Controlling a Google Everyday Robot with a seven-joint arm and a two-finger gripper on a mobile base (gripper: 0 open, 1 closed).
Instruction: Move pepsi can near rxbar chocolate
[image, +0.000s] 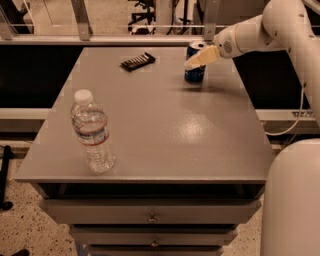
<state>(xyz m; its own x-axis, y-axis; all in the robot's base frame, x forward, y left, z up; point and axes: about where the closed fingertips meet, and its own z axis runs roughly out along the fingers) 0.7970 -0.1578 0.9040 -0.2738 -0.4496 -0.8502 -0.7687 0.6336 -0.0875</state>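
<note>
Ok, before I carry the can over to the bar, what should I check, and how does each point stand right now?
1. Can upright on the table: ok.
2. Gripper at the can, across its upper part: ok.
3. Firm hold on the can: cannot tell.
4. Bar lying flat near the far edge, left of the can and apart from it: ok.
5. Tabletop between can and bar bare: ok.
6. Bottle standing at the front left, off that path: ok.
</note>
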